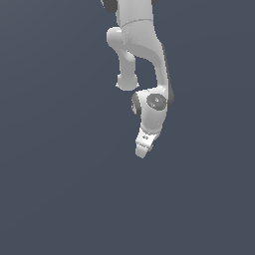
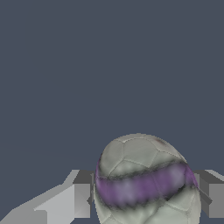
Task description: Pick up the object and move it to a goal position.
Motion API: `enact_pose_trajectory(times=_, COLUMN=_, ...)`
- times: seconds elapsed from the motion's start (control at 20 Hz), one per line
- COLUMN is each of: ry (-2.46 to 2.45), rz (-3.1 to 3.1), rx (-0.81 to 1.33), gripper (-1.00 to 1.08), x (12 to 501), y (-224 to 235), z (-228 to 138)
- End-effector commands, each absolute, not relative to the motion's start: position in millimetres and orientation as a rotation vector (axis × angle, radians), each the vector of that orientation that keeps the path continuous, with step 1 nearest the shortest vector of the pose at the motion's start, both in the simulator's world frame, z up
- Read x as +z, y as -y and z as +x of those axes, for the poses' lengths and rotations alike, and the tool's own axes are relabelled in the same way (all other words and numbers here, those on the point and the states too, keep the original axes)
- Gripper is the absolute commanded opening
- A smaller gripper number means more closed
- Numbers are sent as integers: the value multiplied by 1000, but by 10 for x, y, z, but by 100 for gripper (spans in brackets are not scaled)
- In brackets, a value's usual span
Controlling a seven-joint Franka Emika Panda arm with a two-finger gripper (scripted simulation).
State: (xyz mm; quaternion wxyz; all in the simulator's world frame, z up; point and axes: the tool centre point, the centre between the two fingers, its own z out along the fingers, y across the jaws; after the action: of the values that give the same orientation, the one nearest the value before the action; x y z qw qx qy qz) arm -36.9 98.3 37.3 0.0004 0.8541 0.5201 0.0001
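Gripper [image 2: 144,197] closed on the object [image 2: 144,179], seen in the wrist view.
Fingers [image 2: 81,199] are pressed against both sides of the object, a roundish pale grey-white ball with panel seams and a purple band across it; it is held between the fingertips, no gap visible on either side. In the exterior view the gripper [image 1: 142,149] is pointed downward at the end of the white arm [image 1: 142,45], near frame centre, and the object cannot be made out there. Only a plain dark blue-grey background [image 1: 50,174] is seen around the arm; contact with any surface cannot be told.
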Motion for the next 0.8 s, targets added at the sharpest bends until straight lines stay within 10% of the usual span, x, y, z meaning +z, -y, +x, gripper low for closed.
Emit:
enact_pose_trajectory(times=0.0, ry=-1634, rz=2682, rx=1, gripper=-100, x=389, y=-1021, z=-358)
enact_pose_trajectory(times=0.75, ry=-1635, rz=2683, rx=0, gripper=-100, x=736, y=-1948, z=-74)
